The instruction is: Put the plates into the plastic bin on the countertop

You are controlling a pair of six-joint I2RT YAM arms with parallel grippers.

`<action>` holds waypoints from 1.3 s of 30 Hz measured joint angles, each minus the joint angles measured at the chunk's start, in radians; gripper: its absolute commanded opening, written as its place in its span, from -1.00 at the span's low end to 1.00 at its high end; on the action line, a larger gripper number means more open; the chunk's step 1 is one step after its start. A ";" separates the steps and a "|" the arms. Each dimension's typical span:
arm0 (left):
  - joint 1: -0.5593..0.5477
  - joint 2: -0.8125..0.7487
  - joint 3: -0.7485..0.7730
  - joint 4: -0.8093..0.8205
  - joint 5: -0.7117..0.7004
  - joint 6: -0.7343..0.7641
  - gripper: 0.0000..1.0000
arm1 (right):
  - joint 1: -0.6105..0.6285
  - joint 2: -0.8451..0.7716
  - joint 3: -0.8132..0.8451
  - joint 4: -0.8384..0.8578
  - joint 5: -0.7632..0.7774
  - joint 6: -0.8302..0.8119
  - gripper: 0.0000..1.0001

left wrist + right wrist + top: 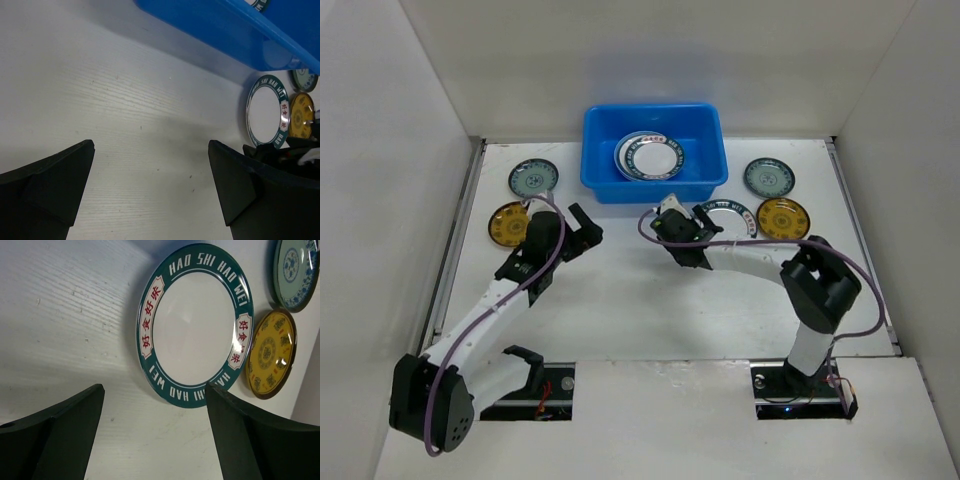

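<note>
The blue plastic bin (655, 187) stands at the back middle of the white countertop and holds white plates with dark patterned rims (648, 156). Another white plate with a dark green lettered rim (732, 218) lies flat in front of the bin's right end; it also shows in the right wrist view (192, 325) and the left wrist view (267, 110). My right gripper (700, 232) is open and empty just left of this plate, whose near rim lies by the right fingertip (155, 390). My left gripper (585, 232) is open and empty over bare table (151, 145).
A small teal plate (533, 179) and a small yellow-brown plate (510, 223) lie at the left. Another teal plate (769, 177) and yellow-brown plate (783, 218) lie at the right, also in the right wrist view (295, 270) (272, 352). White walls enclose the table.
</note>
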 measured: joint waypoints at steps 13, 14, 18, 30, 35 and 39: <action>0.061 -0.084 -0.035 -0.027 0.005 0.004 1.00 | 0.003 0.150 0.063 0.000 0.077 -0.094 0.59; 0.066 -0.089 -0.036 -0.031 0.005 0.005 1.00 | 0.003 0.159 0.063 0.000 0.078 -0.095 0.56; 0.084 -0.097 -0.040 -0.043 0.009 0.011 1.00 | 0.003 0.182 0.079 0.000 0.092 -0.102 0.44; 0.115 -0.097 -0.040 -0.053 0.030 0.022 1.00 | -0.033 0.235 0.114 0.000 0.138 -0.113 0.20; 0.121 -0.097 -0.040 -0.056 0.031 0.024 1.00 | -0.057 0.242 0.115 0.000 0.142 -0.114 -0.05; 0.121 -0.101 -0.040 -0.059 0.031 0.026 1.00 | -0.064 0.257 0.116 -0.005 0.137 -0.117 -0.46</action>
